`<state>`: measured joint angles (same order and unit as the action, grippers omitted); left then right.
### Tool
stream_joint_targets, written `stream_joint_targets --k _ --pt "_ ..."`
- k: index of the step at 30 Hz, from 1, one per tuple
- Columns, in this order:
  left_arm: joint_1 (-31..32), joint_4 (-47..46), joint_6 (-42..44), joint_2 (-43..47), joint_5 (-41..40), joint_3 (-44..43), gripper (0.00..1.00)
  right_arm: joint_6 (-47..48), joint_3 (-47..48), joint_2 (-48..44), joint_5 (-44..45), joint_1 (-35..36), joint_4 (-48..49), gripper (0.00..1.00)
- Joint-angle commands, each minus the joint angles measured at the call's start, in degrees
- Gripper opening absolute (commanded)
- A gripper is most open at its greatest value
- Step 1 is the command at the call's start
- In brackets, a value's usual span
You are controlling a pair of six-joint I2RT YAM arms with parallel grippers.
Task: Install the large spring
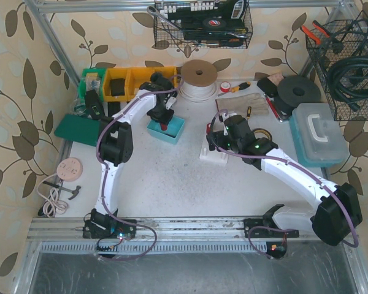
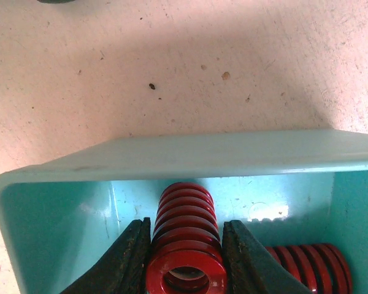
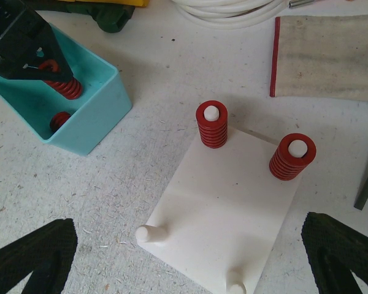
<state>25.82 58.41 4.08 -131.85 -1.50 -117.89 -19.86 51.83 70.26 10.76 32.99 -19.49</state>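
A teal bin (image 1: 176, 135) (image 2: 202, 156) stands at the back centre of the table. My left gripper (image 1: 164, 120) (image 2: 185, 228) reaches down into it, its black fingers (image 2: 132, 251) pressed on both sides of a large red spring (image 2: 185, 245). Another red spring (image 2: 313, 263) lies in the bin to the right. My right gripper (image 3: 187, 245) hangs open above a white plate (image 3: 227, 208) with four pegs. Two far pegs carry red springs (image 3: 211, 125) (image 3: 292, 156). The near pegs (image 3: 148, 233) (image 3: 235, 285) are bare.
A white cable coil (image 1: 199, 82) and yellow bins (image 1: 126, 82) sit behind the teal bin. A work glove lies beyond the plate. A clear plastic case (image 1: 319, 135) and a black disc (image 1: 299, 92) stand at the right.
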Motion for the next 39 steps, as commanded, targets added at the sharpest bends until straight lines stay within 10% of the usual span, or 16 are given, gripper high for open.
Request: stream_joint_targets --k 1,28,39 --pt "-0.6 -0.5 0.4 0.6 -0.6 -2.1 0.23 0.5 1.8 -0.1 1.1 0.2 -0.2 0.98" --pt "-0.6 -2.6 0.8 1.2 -3.3 4.8 0.47 0.5 1.9 -0.9 0.9 0.3 -0.4 0.98" --pt "-0.6 -4.8 1.1 3.0 -3.0 5.1 0.42 0.5 1.5 -1.0 0.7 0.3 0.1 0.98"
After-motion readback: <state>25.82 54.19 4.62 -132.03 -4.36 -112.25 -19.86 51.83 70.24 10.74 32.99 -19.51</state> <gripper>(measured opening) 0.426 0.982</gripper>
